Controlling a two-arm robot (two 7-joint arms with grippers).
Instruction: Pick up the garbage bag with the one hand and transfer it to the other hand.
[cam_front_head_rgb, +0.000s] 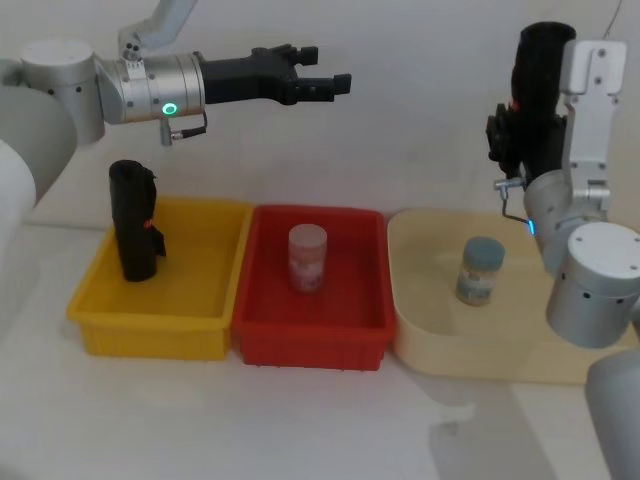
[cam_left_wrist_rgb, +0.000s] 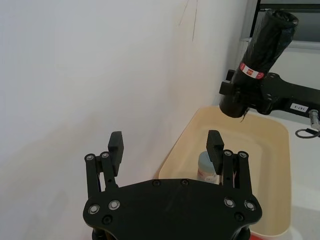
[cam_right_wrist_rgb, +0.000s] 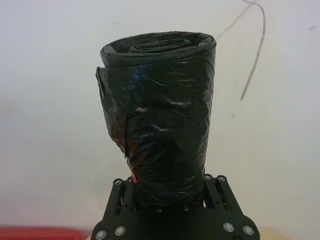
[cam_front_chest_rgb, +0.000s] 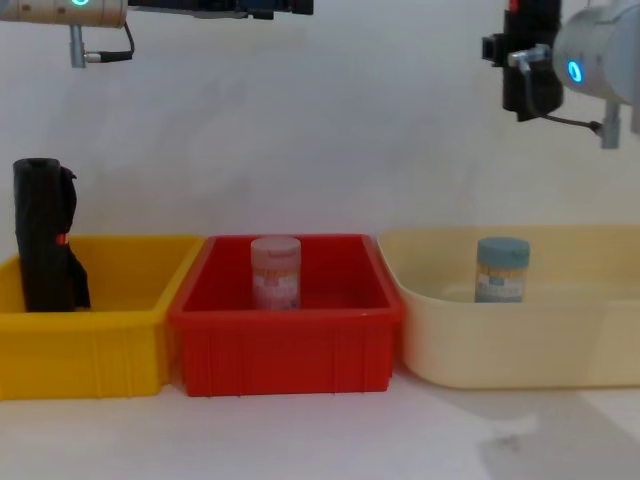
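Observation:
The garbage bag (cam_front_head_rgb: 541, 60) is a wrinkled black roll with a red-white band (cam_left_wrist_rgb: 251, 71). It stands upright, high above the cream tub on the right. My right gripper (cam_front_head_rgb: 520, 135) is shut on its lower end, and in the right wrist view the bag (cam_right_wrist_rgb: 160, 115) rises from between the fingers (cam_right_wrist_rgb: 120, 192). My left gripper (cam_front_head_rgb: 328, 70) hangs open at about the same height above the red bin, pointing toward the bag. In the left wrist view its fingertips (cam_left_wrist_rgb: 116, 139) frame bare wall, with the bag (cam_left_wrist_rgb: 265, 40) well off to one side.
A lumpy black roll (cam_front_head_rgb: 133, 220) stands in the yellow bin (cam_front_head_rgb: 150, 335). A pink-white jar (cam_front_head_rgb: 307, 257) sits in the red bin (cam_front_head_rgb: 310, 345). A blue-lidded jar (cam_front_head_rgb: 480, 270) sits in the cream tub (cam_front_head_rgb: 480, 350). A white wall is close behind.

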